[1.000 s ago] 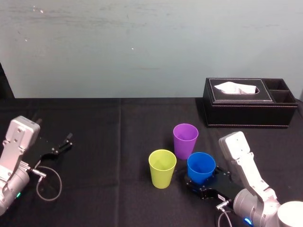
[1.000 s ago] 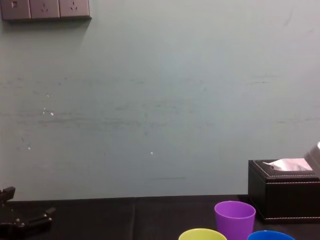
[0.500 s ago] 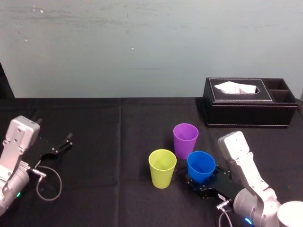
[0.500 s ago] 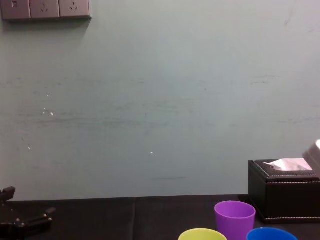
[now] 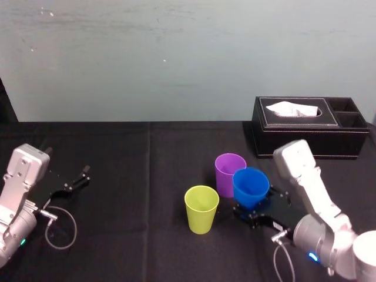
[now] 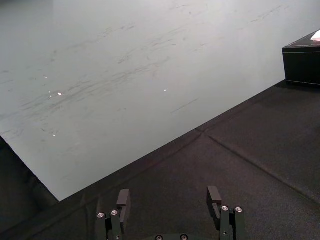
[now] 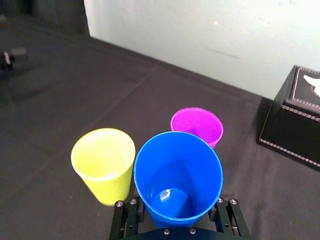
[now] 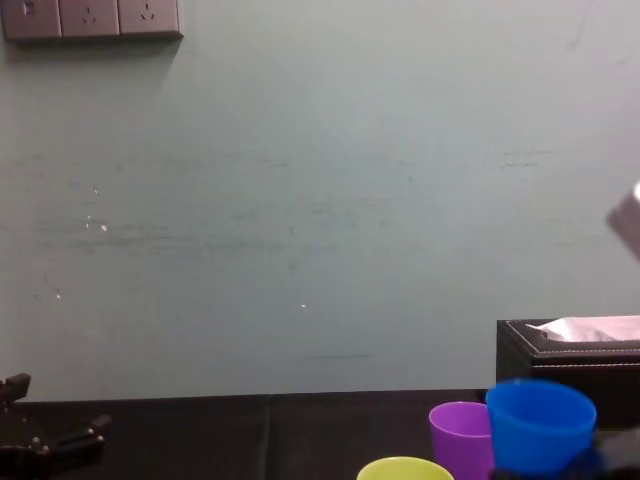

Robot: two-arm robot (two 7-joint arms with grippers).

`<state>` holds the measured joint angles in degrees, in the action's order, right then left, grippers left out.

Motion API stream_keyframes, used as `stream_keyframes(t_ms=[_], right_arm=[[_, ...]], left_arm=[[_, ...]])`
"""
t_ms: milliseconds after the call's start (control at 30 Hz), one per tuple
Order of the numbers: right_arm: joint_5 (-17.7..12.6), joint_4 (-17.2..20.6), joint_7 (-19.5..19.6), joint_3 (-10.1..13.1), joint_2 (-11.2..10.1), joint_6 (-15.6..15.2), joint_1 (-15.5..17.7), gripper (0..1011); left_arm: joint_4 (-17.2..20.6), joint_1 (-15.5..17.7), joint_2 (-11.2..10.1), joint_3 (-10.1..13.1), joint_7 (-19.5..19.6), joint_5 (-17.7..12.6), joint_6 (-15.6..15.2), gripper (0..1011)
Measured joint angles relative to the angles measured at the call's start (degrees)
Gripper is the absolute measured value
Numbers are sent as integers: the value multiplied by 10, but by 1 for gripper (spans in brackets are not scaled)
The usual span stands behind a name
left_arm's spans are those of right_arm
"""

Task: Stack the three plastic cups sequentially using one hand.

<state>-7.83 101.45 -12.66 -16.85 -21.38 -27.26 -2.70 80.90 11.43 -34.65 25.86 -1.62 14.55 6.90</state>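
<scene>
While the blue cup [image 5: 251,187] hangs clear of the black table [image 5: 129,176], it is pinched from both sides between the fingers of the right gripper [image 5: 254,208], which close on its wall, apparently low down. Its mouth faces up and the cup looks roughly upright, perhaps leaning a little. In the chest view its rim rides higher than that of the purple cup [image 5: 223,175], which stands on the cloth just beside it, behind and to the left, partly covered by it in the head view. The yellow-green cup [image 5: 201,210] stands upright to the left of both, near but apart. Well behind, at the table's far right, sits the tissue box [image 5: 310,135]. The left gripper [image 5: 79,178] rests far off at the table's left, fingers spread with nothing between them.

The step in hand appears to be carrying blue over a waiting cup to nest it. Several things could spoil that. A smooth tapered wall invites slipping, so the cup may slide down through the fingers or twist as the arm moves. If blue comes down off-centre or tilted, its base would catch the purple rim and topple that light cup, perhaps into yellow-green. A low grasp also means the fingers could meet the lower cup's rim before blue seats fully.
</scene>
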Motion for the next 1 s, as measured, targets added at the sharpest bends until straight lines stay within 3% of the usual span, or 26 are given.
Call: stream_keyframes(t_ms=[233,400,1000], right_arm=[[-33,23,-32,31,9,-29,-10,696],[-47,27,-41,40,10,-43,-21,696],[-39,-14,-45,9,15,-79,-94,696]], left_arm=[[0,0,0,0,0,0,0,1000],[0,0,0,0,0,0,0,1000],[0,0,0,0,0,0,0,1000]])
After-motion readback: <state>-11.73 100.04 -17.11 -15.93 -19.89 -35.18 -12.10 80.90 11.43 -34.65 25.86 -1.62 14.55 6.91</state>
